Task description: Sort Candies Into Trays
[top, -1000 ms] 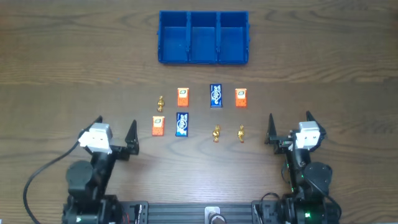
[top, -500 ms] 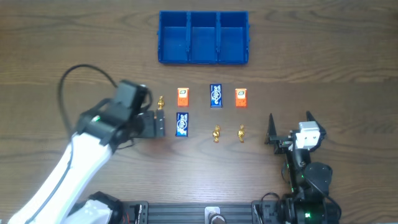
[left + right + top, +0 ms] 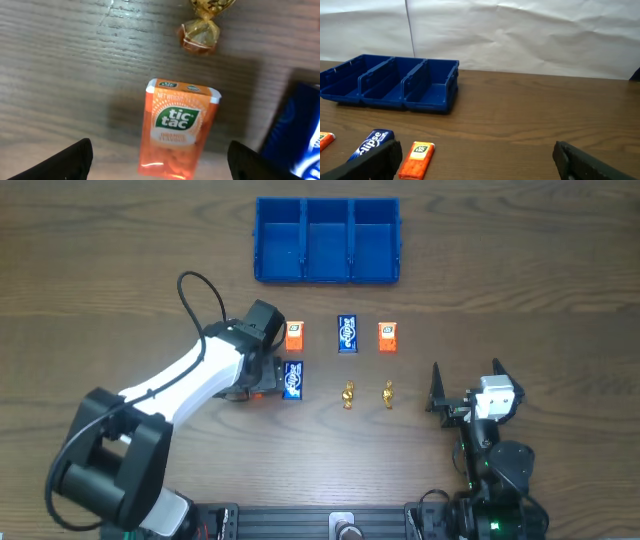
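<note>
The counter (image 3: 100, 280) holds every candy (image 3: 347, 334); the blue tray (image 3: 328, 279) is empty. The left gripper (image 3: 160, 145) is spread over an orange mint box (image 3: 179, 127). The right gripper (image 3: 477, 146) is spread too.

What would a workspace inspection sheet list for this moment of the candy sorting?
Surface: wood-grain table.
Job's things: blue three-compartment tray, no candy in it; orange boxes, blue packs and gold candies lying on the table.
Clutter: nothing seen.
Grippers: left gripper open, fingers either side of one orange box; right gripper open, holding nothing, near its base.
Cables: black cable loops off the left arm, clear of the candies.
Surroundings: white backdrop behind the table.
</note>
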`<state>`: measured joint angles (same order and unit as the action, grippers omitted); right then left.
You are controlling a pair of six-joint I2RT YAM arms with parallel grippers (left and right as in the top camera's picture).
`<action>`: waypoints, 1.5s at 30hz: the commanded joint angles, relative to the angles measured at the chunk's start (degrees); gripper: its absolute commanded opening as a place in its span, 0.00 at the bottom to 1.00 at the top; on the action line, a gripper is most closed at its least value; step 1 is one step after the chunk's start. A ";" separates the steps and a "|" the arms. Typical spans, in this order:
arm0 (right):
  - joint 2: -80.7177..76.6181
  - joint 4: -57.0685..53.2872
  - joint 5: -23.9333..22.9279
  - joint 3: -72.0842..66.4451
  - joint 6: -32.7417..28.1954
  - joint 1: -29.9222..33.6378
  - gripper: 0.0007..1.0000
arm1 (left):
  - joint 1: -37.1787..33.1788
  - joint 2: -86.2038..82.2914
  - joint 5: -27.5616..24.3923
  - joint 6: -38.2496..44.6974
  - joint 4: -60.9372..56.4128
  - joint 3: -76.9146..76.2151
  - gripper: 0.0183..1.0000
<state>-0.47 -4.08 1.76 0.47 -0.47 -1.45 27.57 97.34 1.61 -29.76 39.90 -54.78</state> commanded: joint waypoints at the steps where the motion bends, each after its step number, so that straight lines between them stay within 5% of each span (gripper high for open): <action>1: 0.31 -0.55 0.31 -0.02 -0.46 -0.02 1.00 | -0.28 2.93 -1.42 3.69 -2.62 -0.42 0.85; 10: 0.31 -0.55 0.31 -0.02 -0.46 -0.02 1.00 | -1.49 4.28 -3.39 3.80 -6.38 2.93 0.42; 15: 0.31 -0.55 0.31 -0.02 -0.46 -0.02 1.00 | -1.75 2.36 -4.63 2.60 -7.76 2.95 0.27; 19: 0.31 -0.55 0.31 -0.02 -0.46 -0.02 1.00 | -1.73 -7.50 -3.61 0.35 -6.54 -0.07 0.26; 23: 0.31 -0.55 0.31 -0.02 -0.48 -0.02 1.00 | -1.66 -7.52 2.78 -0.31 5.35 -24.46 0.25; 31: 0.31 -0.55 0.31 -0.02 -0.46 -0.02 1.00 | -4.02 30.36 6.29 7.10 21.20 -82.64 0.26; 41: 0.31 -0.55 0.31 -0.02 -0.46 -0.02 1.00 | -6.51 44.13 4.09 7.98 21.16 -87.93 0.26; 43: 0.31 -0.55 0.31 -0.02 -0.46 -0.02 1.00 | -6.54 44.13 4.13 8.79 21.14 -87.95 0.34; 45: 0.31 -0.55 0.31 -0.02 -0.46 -0.02 1.00 | -6.51 44.13 4.33 9.01 21.20 -87.95 0.65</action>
<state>-0.40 -4.10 1.76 0.47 -0.49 -1.45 21.21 141.05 5.93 -22.20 61.01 -141.05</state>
